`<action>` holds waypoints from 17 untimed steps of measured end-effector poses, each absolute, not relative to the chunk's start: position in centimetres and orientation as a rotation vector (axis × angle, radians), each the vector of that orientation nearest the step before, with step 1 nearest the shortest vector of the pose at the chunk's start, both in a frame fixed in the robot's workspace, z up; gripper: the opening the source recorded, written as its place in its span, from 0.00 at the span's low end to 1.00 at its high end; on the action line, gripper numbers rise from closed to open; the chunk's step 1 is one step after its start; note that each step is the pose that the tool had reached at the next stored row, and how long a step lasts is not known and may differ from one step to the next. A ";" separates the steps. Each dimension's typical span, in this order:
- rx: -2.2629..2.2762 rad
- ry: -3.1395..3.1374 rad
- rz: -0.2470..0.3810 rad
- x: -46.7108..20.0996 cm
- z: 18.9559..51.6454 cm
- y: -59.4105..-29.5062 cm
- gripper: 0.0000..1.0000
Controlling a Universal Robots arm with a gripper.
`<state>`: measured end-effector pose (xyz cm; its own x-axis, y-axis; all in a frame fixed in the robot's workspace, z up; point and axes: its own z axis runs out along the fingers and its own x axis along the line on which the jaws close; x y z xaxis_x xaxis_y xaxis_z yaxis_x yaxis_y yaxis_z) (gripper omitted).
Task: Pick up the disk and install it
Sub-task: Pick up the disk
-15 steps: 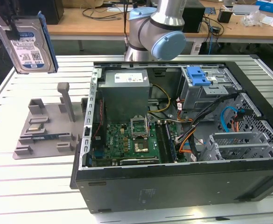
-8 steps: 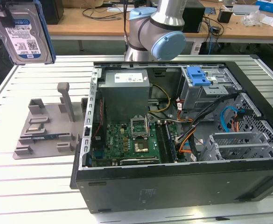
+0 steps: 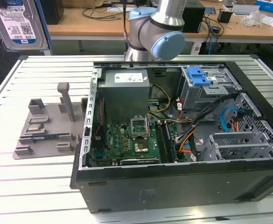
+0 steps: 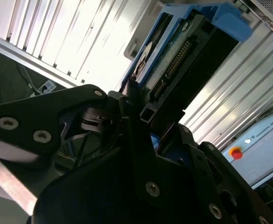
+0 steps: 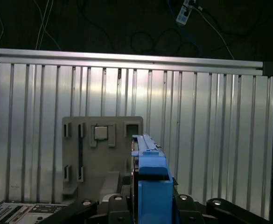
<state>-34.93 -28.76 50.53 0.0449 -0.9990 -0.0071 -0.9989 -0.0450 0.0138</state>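
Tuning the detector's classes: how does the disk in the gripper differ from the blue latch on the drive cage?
Colour: the disk has a blue-and-white label framed by blue rails; the blue latch is all blue. Place: the disk is held off the table, clamped in the gripper; the blue latch sits on the drive cage inside the computer case. Both carry blue plastic.

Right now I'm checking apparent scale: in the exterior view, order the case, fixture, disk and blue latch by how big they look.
1. case
2. fixture
3. disk: cut off by the picture's edge and seemingly nearer the camera, so its rank against the fixture is unsure
4. blue latch
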 end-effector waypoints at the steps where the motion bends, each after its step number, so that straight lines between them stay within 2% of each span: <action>1: 2.267 -2.167 -0.023 -34.9 50.8 -28.7 0.37; 7: 2.267 -2.167 -0.023 -34.9 52.7 -28.6 0.37; 17: 2.267 -2.167 -0.025 -32.9 52.7 -29.0 0.37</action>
